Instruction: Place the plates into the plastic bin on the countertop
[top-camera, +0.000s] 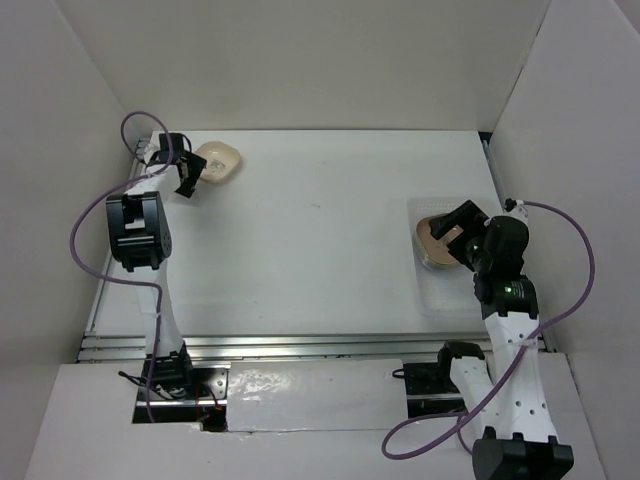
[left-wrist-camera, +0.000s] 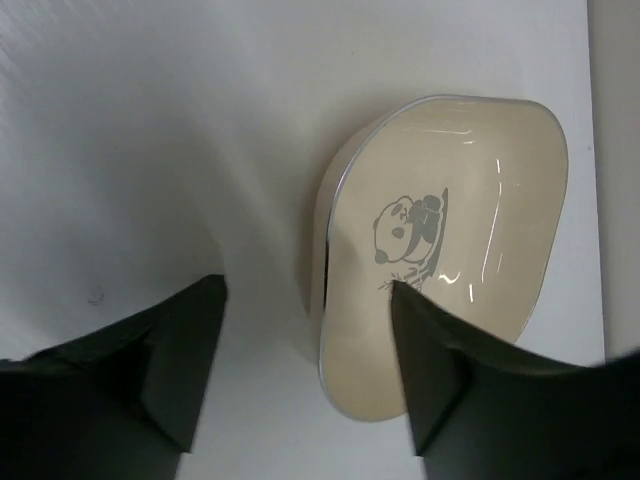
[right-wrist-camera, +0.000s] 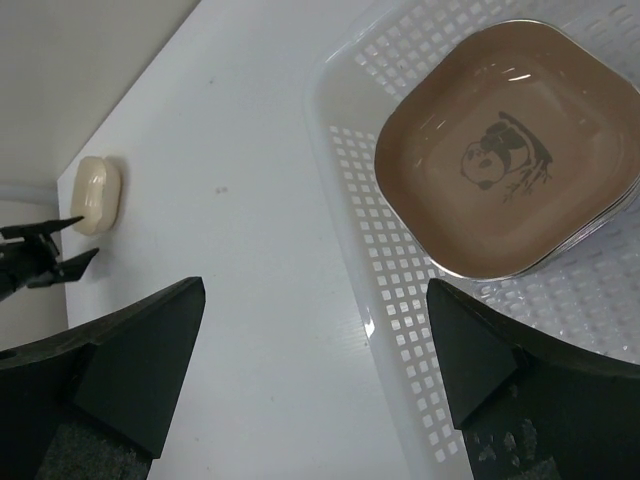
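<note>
- Far across the countertop (top-camera: 320, 240) from the plastic bin (top-camera: 432, 295), in the corner diagonally opposite it, a single cream plate (left-wrist-camera: 440, 260) lay flat, the only plate in view outside the bin.
- The left gripper (left-wrist-camera: 305, 300) hovered over that plate's edge with its jaws apart and empty. One finger covered part of the rim and the other stood over bare surface. Whether either touched could not be told.
- The step in hand looked like the pick-up of this last plate. The next move would call for lowering until the fingers straddled the rim, then closing, lifting and carrying the plate toward the bin.
- Inside the bin, a brown plate (right-wrist-camera: 505, 150) sat on top of a stack. Rims showed beneath it, but their number could not be told.
- The right gripper (right-wrist-camera: 315, 300) hung above the bin, jaws apart and holding nothing. It would probably have to clear off, or take the plate over, before a drop.
- On the side of the cream plate away from the bin, the white walls (top-camera: 90, 120) met close by, leaving little room for the approach. A purple cable (top-camera: 85, 215) looped beside the left arm.
</note>
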